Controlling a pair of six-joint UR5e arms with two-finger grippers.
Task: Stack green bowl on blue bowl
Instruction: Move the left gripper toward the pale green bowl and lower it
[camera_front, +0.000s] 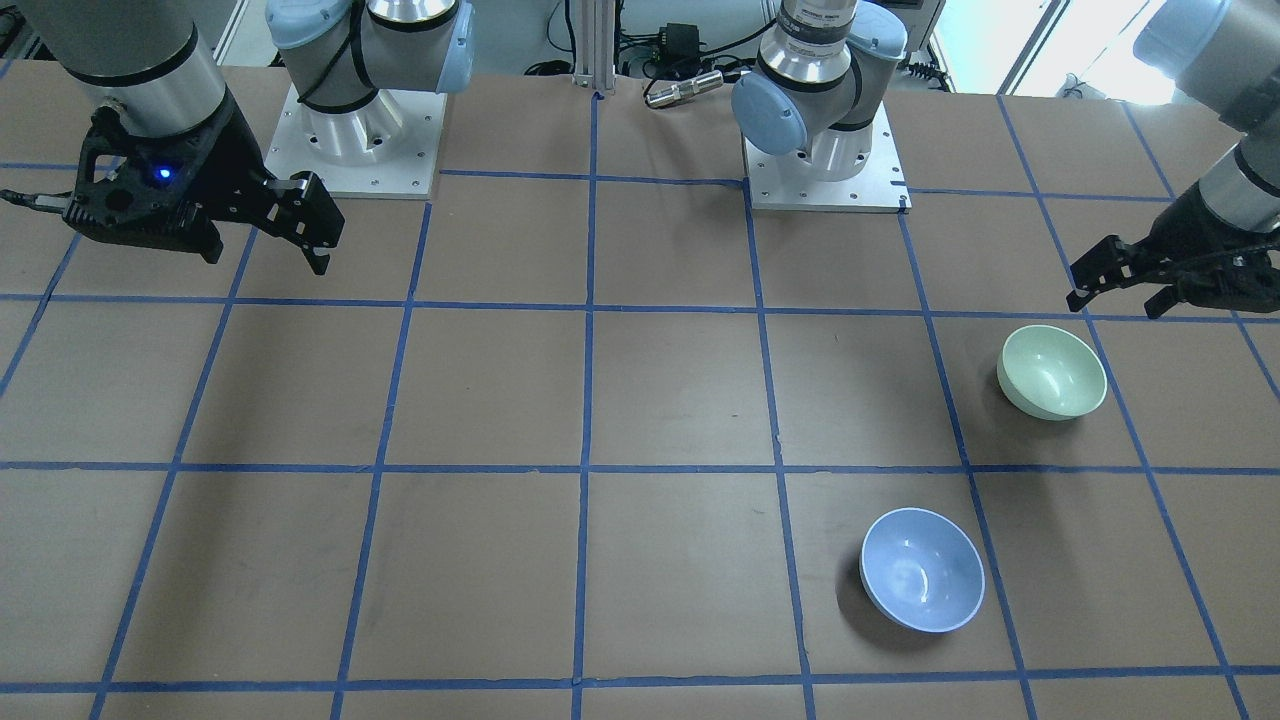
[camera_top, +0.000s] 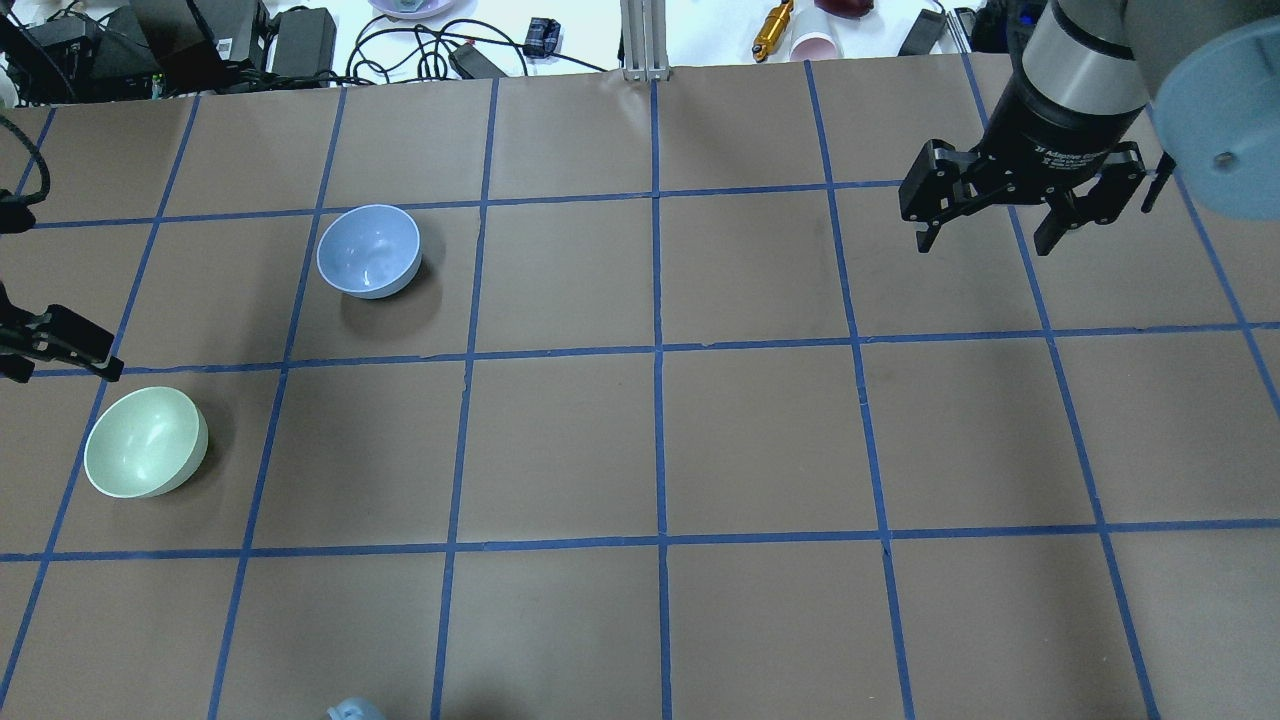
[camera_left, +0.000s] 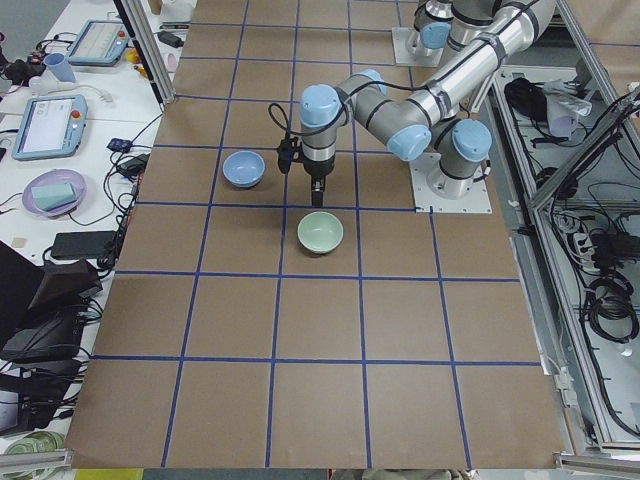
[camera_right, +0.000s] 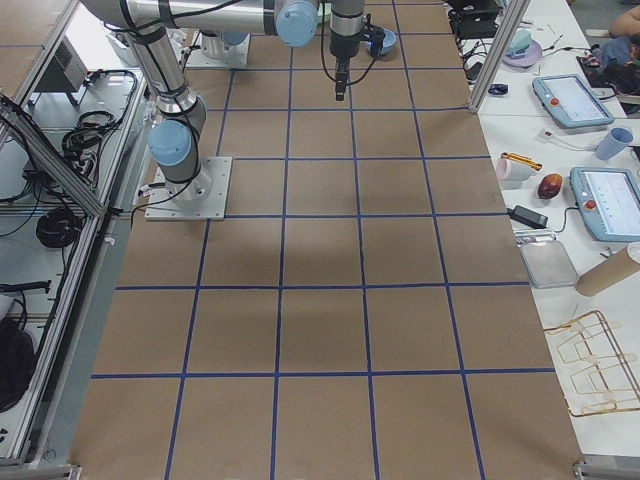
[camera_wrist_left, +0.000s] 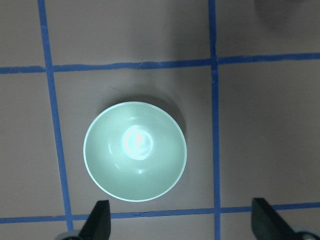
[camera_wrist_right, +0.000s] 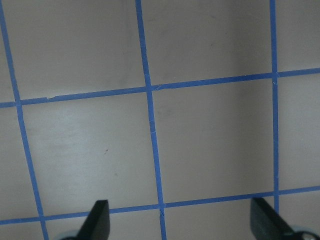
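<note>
The green bowl (camera_front: 1052, 371) sits upright on the brown table on my left side; it also shows in the overhead view (camera_top: 146, 441) and the left wrist view (camera_wrist_left: 135, 150). The blue bowl (camera_front: 922, 568) stands upright about one grid square farther out (camera_top: 368, 250), apart from the green bowl. My left gripper (camera_front: 1115, 298) hovers open and empty above the table just beside the green bowl, its fingers (camera_wrist_left: 98, 220) wide apart. My right gripper (camera_top: 985, 245) is open and empty, high over my right side, far from both bowls.
Blue tape lines (camera_top: 657, 350) mark a grid on the table. The two arm bases (camera_front: 825, 150) stand at the table's robot-side edge. Cables, power bricks and a pink cup (camera_top: 815, 45) lie beyond the table's far edge.
</note>
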